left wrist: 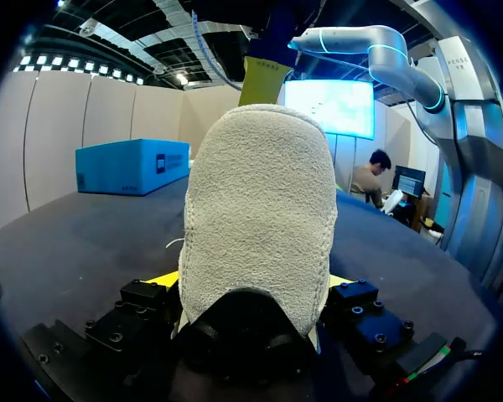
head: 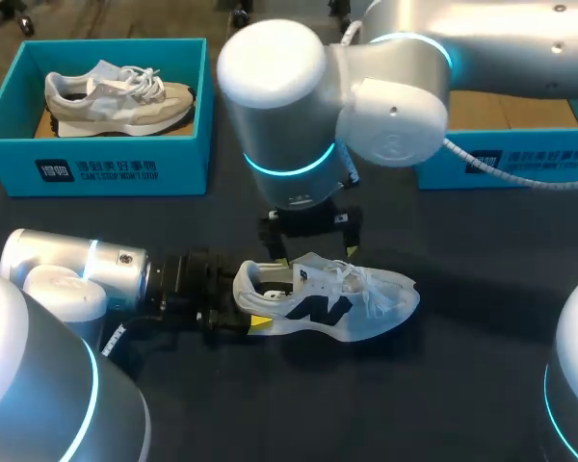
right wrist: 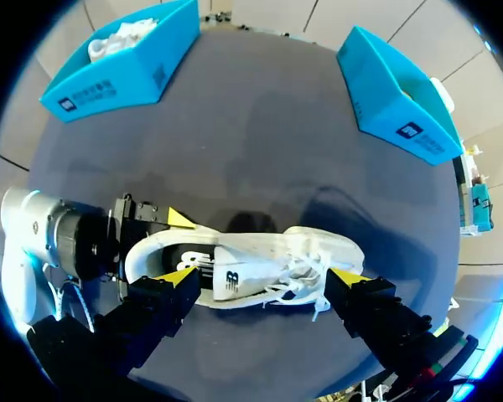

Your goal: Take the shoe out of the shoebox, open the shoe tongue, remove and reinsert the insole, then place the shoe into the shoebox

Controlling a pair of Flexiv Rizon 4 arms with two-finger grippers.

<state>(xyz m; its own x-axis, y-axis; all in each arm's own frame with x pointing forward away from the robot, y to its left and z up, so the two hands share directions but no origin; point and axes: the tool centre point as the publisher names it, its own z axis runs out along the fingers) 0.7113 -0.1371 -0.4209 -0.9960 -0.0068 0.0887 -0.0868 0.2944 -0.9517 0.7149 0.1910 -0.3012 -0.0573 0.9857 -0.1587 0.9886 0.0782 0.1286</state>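
Note:
A white shoe (head: pixel 337 303) with a dark side logo lies on the dark table, toe to the right. My left gripper (head: pixel 246 303) is shut on its heel, one yellow tip on each side. In the left wrist view the pale suede heel (left wrist: pixel 260 209) fills the space between the fingers (left wrist: pixel 163 280). My right gripper (head: pixel 310 245) hangs open just above the shoe's collar and laces. In the right wrist view the shoe (right wrist: pixel 260 260) lies below and between the right gripper's (right wrist: pixel 264 276) spread fingers, not touched by them.
An open blue shoebox (head: pixel 96 164) at the back left holds a beige shoe (head: pixel 116 96). A second blue box (head: pixel 506 164) stands at the back right. Both show in the right wrist view, the first (right wrist: pixel 117 67) and the second (right wrist: pixel 394 92).

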